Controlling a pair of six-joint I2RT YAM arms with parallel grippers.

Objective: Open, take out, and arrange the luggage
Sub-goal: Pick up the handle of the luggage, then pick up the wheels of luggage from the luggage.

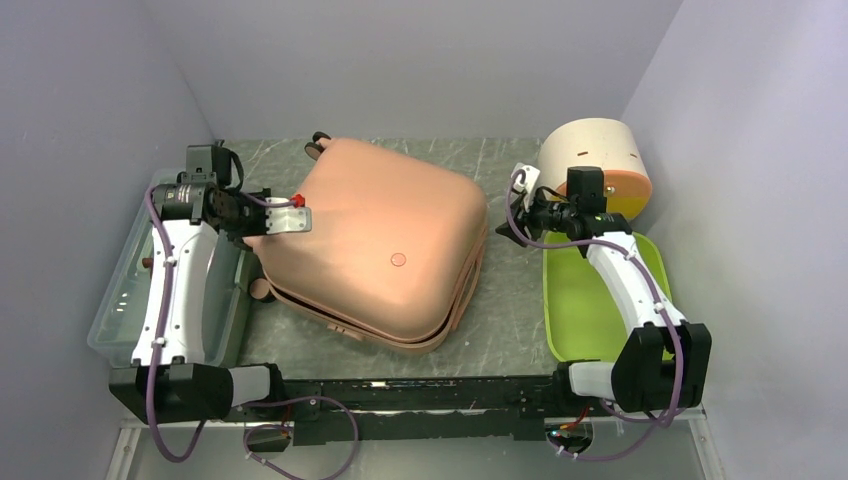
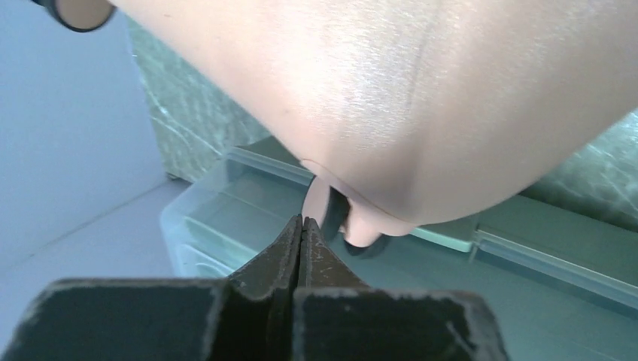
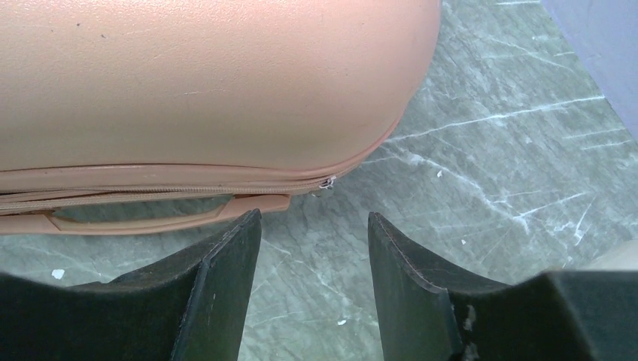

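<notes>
The left gripper (image 2: 301, 227) has its fingers pressed flat together with nothing visible between them. Their tips sit just short of a small wheel (image 2: 329, 213) at the corner of the suitcase (image 2: 391, 98), and whether they touch it cannot be told. That corner juts out over the clear bin (image 2: 226, 199), so the pinch seems aimed at something small on the rim there, perhaps a zipper tab, but the wrist view shows none caught. The right gripper (image 3: 314, 244) is spread about halfway and holds nothing. It hangs low over the grey table (image 3: 489, 188), facing the opposite edge of the suitcase, probably placed to brace the shell or to reach the fastening. Just ahead of its fingers runs the zipper (image 3: 150, 194), which looks undone along the stretch in view and ends at a zipper pull (image 3: 326, 183) on the rounded corner, with the handle (image 3: 143, 219) beneath it. From overhead the suitcase lies skewed and shut in the middle of the table between the two arms, so opening is the step in hand and nothing is out yet. A green tray (image 1: 580, 300) and a cream drum (image 1: 590, 155) wait on the right.
</notes>
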